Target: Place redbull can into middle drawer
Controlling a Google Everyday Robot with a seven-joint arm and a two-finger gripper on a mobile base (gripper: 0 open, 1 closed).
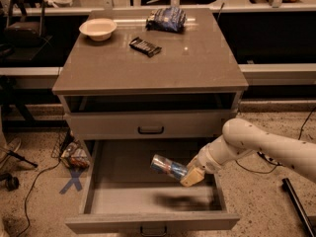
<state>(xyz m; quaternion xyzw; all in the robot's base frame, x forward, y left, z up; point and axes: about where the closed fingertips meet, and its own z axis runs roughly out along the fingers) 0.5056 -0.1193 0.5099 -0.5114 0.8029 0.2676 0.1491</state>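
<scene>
The redbull can (pixel 167 166) is a slim blue-and-silver can, held on its side, pointing left, a little above the floor of the pulled-out middle drawer (pixel 123 201). My gripper (pixel 189 174) comes in from the right on a white arm and is shut on the can's right end. The can casts a dark shadow on the drawer floor below and to the right. The drawer's dark bar handle (pixel 152 229) shows at the bottom edge.
The cabinet top (pixel 197 68) carries a cream bowl (pixel 98 28), a flat black packet (pixel 145 46) and a dark blue snack bag (pixel 167 19). The upper drawer (pixel 150 125) is closed. Litter and a blue tape cross (pixel 73 181) lie on the floor at left.
</scene>
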